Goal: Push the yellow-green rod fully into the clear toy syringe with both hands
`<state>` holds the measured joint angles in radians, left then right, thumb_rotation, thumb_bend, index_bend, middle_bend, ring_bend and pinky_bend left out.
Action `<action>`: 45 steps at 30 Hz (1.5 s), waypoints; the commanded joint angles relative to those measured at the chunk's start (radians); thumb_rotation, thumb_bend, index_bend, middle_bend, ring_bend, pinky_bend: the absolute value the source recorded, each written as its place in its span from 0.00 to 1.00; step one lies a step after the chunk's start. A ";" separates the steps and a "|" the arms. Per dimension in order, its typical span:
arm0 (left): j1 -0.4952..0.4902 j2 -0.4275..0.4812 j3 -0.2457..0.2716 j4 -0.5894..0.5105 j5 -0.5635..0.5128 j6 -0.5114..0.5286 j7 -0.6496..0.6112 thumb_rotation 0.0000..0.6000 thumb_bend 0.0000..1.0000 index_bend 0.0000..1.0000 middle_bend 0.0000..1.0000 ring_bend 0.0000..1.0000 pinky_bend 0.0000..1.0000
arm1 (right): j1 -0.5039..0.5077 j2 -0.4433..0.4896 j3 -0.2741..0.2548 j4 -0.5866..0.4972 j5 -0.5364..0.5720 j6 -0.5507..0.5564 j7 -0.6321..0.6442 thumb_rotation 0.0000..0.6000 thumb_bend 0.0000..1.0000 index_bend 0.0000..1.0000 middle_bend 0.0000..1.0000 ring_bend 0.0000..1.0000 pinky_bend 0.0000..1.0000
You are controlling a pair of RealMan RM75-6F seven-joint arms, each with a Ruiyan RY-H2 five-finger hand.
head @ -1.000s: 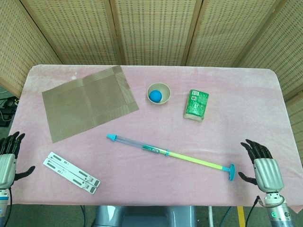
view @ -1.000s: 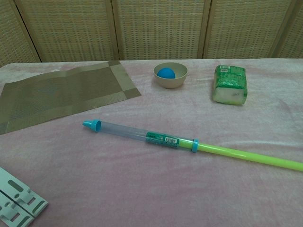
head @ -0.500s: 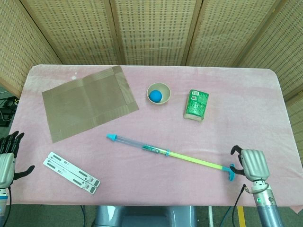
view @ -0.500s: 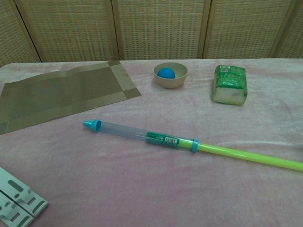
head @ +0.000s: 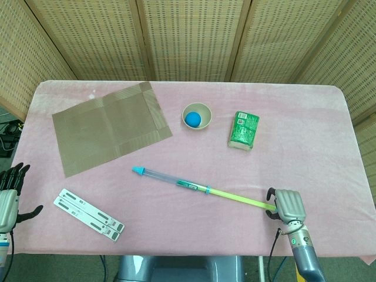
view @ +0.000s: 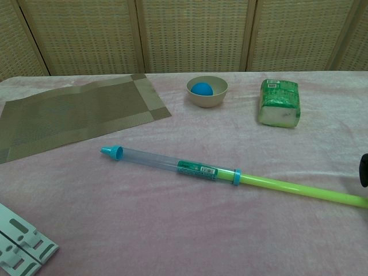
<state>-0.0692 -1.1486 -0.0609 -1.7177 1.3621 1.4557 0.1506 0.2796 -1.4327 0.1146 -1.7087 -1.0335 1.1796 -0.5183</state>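
The clear toy syringe (head: 172, 180) lies slanted on the pink cloth, its teal tip pointing to the upper left; the chest view shows its barrel (view: 172, 164) too. The yellow-green rod (head: 239, 198) sticks far out of the barrel's teal collar toward the lower right, and reaches the frame's right edge in the chest view (view: 299, 190). My right hand (head: 288, 205) sits over the rod's outer end, back up, fingers curled down, hiding the teal handle. One dark fingertip (view: 364, 171) shows just above the rod. My left hand (head: 8, 198) hovers off the table's left edge, fingers spread, holding nothing.
A brown placemat (head: 110, 126) lies at the back left. A beige bowl (head: 196, 116) holding a blue ball stands behind the syringe, with a green packet (head: 243, 130) to its right. A white slotted strip (head: 88, 214) lies near the front left edge.
My right hand has moved left, kept its back up and curled its fingers, and now covers the rod's teal handle. Syringe, rod and left hand have stayed put.
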 commanded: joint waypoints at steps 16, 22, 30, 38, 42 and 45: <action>-0.003 -0.005 0.005 -0.004 0.004 -0.005 0.014 1.00 0.16 0.00 0.00 0.00 0.00 | 0.009 -0.006 -0.015 0.059 0.061 -0.018 0.033 1.00 0.48 0.52 1.00 1.00 0.75; -0.001 -0.003 0.004 -0.005 0.004 -0.001 0.008 1.00 0.16 0.00 0.00 0.00 0.00 | 0.016 -0.016 -0.020 0.077 0.082 -0.027 0.031 1.00 0.48 0.52 1.00 1.00 0.75; -0.003 -0.001 0.004 -0.003 0.001 -0.007 0.004 1.00 0.16 0.00 0.00 0.00 0.00 | 0.021 -0.038 -0.027 0.126 0.114 -0.043 0.036 1.00 0.54 0.60 1.00 1.00 0.75; -0.004 -0.002 0.004 -0.003 -0.002 -0.010 0.007 1.00 0.16 0.00 0.00 0.00 0.00 | 0.019 -0.054 -0.026 0.148 0.090 -0.023 0.056 1.00 0.58 0.73 1.00 1.00 0.75; -0.004 -0.002 0.004 -0.003 -0.001 -0.010 0.006 1.00 0.16 0.00 0.00 0.00 0.00 | 0.016 -0.058 -0.031 0.155 0.079 -0.018 0.064 1.00 0.61 0.80 1.00 1.00 0.75; -0.004 -0.002 0.004 -0.003 0.000 -0.010 0.004 1.00 0.16 0.00 0.00 0.00 0.00 | 0.013 -0.064 -0.031 0.163 0.061 -0.008 0.080 1.00 0.64 0.82 1.00 1.00 0.75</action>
<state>-0.0735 -1.1505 -0.0566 -1.7206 1.3617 1.4453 0.1546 0.2941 -1.4947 0.0833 -1.5486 -0.9681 1.1684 -0.4425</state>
